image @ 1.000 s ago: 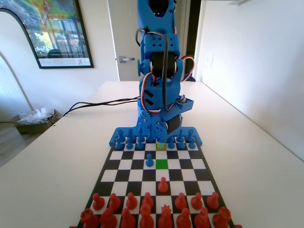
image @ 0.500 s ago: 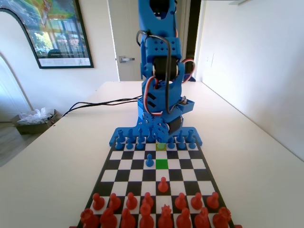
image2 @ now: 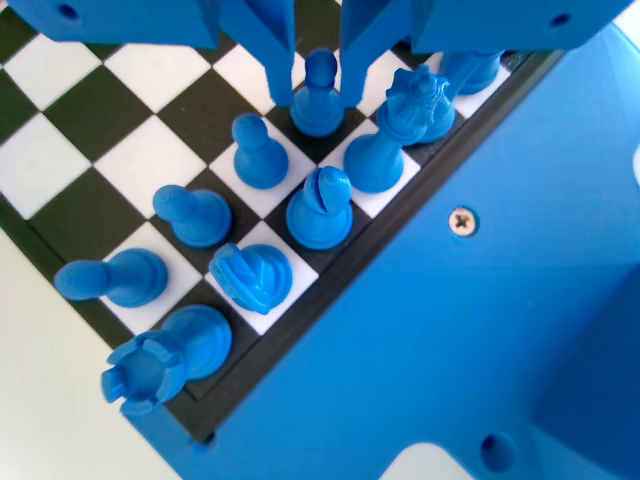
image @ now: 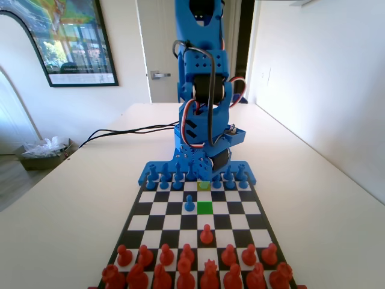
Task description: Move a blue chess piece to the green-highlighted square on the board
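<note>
Gripper lowered over the blue back rows, its two jaws standing on either side of the blue chess piece, a pawn; the jaws are closed on the pawn's neck. In the fixed view the pawn stands on the olive square in the second row from the arm, directly behind the green-highlighted square, which lies bare on the board. The pawn stands upright on its flared base, long axis vertical, round head up; it is round, with no facing direction. Likely risks: the right jaw passes close to the tall crowned piece and could tip it on lifting; a grip high on the round head could let the pawn slip or tilt
</note>
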